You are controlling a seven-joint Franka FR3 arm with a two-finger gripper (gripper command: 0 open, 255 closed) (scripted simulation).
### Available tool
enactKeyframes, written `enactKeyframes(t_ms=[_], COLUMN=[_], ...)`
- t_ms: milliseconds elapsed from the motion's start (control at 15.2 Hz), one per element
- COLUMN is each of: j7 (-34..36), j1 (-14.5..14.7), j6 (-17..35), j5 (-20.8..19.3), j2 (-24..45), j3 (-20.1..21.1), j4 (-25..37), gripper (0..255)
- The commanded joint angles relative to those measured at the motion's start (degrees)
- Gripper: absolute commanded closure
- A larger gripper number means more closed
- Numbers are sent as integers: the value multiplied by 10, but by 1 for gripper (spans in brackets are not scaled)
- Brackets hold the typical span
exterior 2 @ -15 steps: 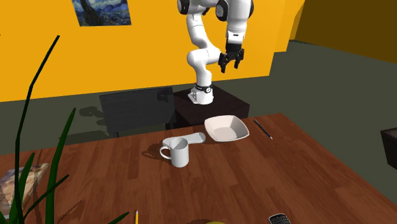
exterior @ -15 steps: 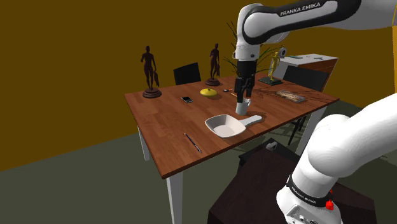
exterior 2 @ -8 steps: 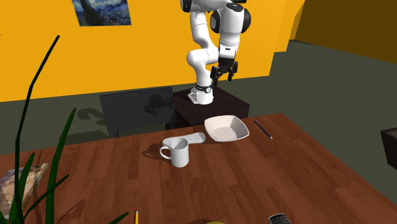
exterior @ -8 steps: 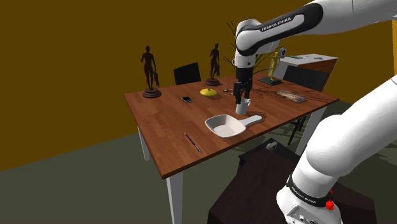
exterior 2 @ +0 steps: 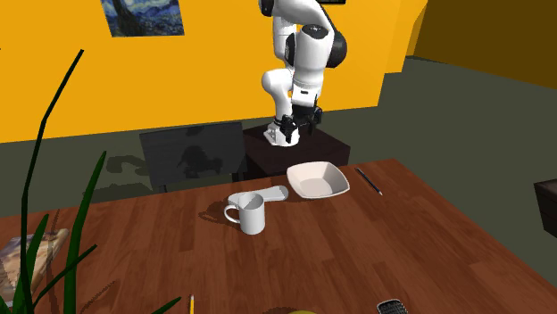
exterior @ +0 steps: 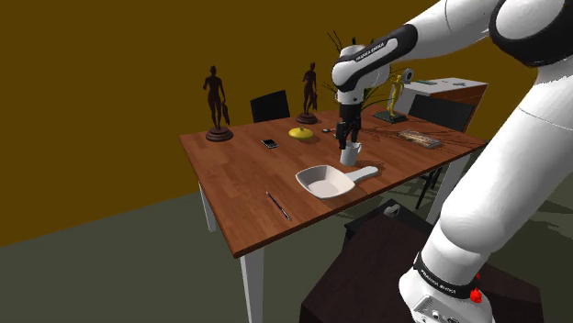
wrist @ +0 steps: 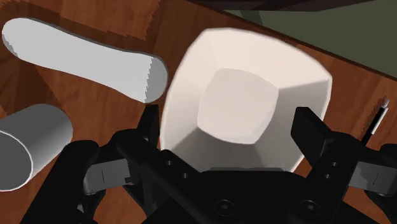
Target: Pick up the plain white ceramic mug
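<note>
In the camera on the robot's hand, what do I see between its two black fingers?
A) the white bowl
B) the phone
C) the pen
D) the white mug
A: in the wrist view the white bowl lies framed between the open fingers of the gripper, untouched, while the mug sits off to the outside of one finger.

mug [exterior 2: 253, 214]: 1 | square white bowl [exterior 2: 317, 181]: 1 | long white flat piece [wrist: 83, 57]: 1 | pen [exterior: 277, 205]: 1 | phone [exterior: 269, 143]: 1 | yellow lump [exterior: 300, 133]: 1 | dark figurines [exterior: 218, 103]: 2 | gold figurine [exterior: 396, 94]: 1 | black chairs [exterior: 269, 106]: 3 | table [exterior: 239, 174]: 1
</note>
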Motion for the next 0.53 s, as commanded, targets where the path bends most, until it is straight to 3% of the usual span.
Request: enactKeyframes(t_ms=[0,462], j7=[-19,-88], j1=[-6,-41], j6=[15,49], j5=[6,50], j2=[40,186], j3=[-12,-39], j4=[25,134], gripper=[0,0])
